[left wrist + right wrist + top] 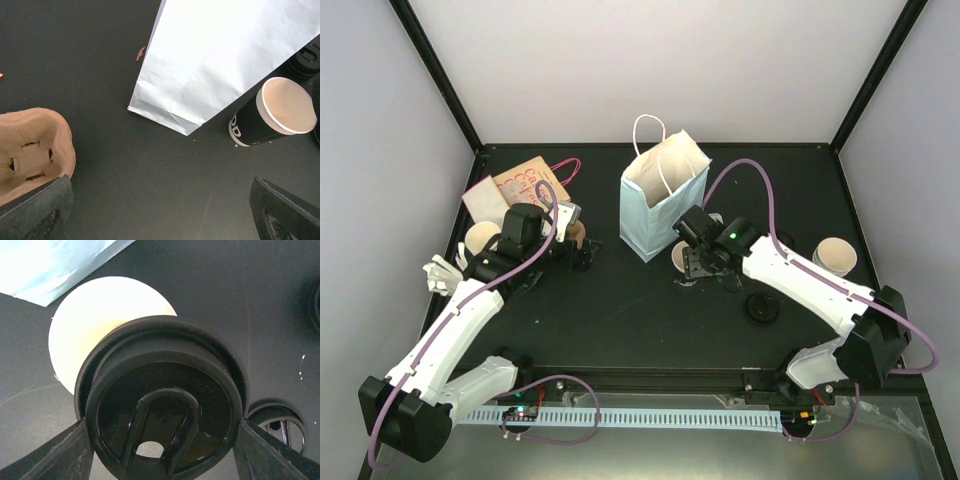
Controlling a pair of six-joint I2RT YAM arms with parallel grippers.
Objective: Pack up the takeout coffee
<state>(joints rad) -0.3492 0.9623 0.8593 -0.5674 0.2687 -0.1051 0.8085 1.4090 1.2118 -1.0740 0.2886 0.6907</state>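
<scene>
A light blue paper bag [663, 195] with white handles stands open at the table's middle. Just right of its base stands a black paper cup [678, 254] with an open white mouth. It also shows in the right wrist view [95, 325] and the left wrist view [280, 112]. My right gripper [694, 264] is shut on a black plastic lid [165, 390], held above the cup and offset from its mouth. My left gripper [582, 252] is open and empty, low over the table left of the bag [225, 55], beside a brown pulp cup carrier [30, 150].
A second black lid [762, 306] lies on the table near the right arm. One more paper cup [835, 256] stands at the right and another [480, 238] at the left. A brown bag with pink handles [515, 185] lies at the back left.
</scene>
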